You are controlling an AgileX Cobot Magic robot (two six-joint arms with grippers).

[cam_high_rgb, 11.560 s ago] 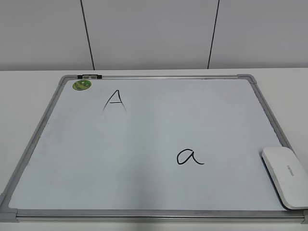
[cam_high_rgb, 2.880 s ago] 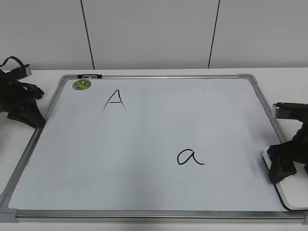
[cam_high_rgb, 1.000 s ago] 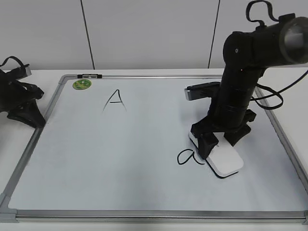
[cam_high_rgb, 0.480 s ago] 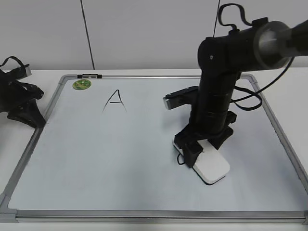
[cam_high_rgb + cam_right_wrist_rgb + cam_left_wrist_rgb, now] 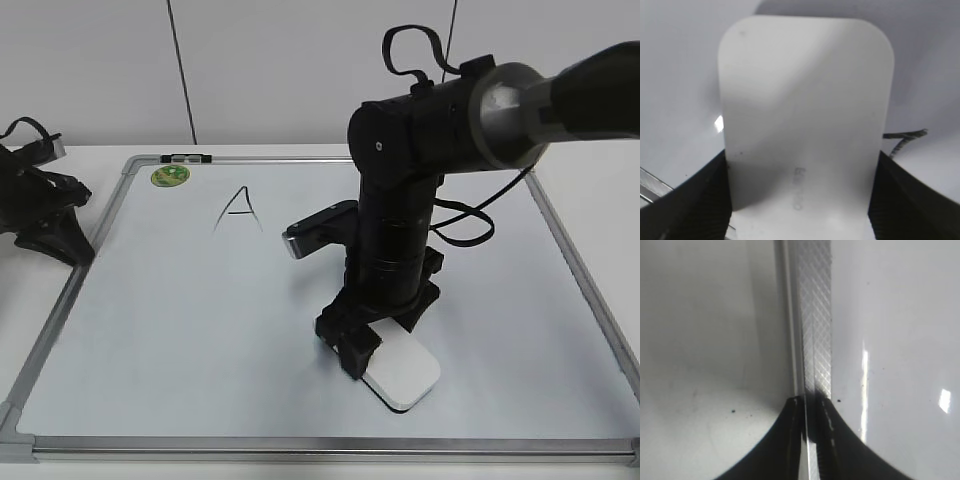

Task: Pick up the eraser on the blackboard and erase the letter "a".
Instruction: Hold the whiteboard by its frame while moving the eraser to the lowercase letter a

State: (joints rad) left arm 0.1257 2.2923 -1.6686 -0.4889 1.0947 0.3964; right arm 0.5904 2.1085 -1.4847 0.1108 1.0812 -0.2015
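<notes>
The exterior view shows the whole whiteboard (image 5: 200,330) lying flat on a white table (image 5: 600,170). The right arm (image 5: 440,130) enters from 2 o'clock, bends at a dark elbow and drops almost vertically to the board surface. The right gripper (image 5: 385,345) is clamped on the eraser (image 5: 402,374), which lies flat on the board at about 5 o'clock from board centre. The letter "a" is not visible in this view. A capital "A" (image 5: 239,210) sits at 11 o'clock, with a round green sticker (image 5: 170,176) near the upper left corner.

Only the right wrist view shows the grip in detail: the eraser (image 5: 805,130) fills the frame, a dark finger pressed against each long side, a faint grey logo (image 5: 798,187) on its top. A short dark marker stroke (image 5: 905,140) shows at 3 o'clock beside it.

The left wrist view shows the left gripper (image 5: 810,440) resting over the board's metal frame (image 5: 815,315), its two fingers drawn close together with only a thin slit between them, holding nothing. In the exterior view it is parked at 9 o'clock, beside the board's left edge.
</notes>
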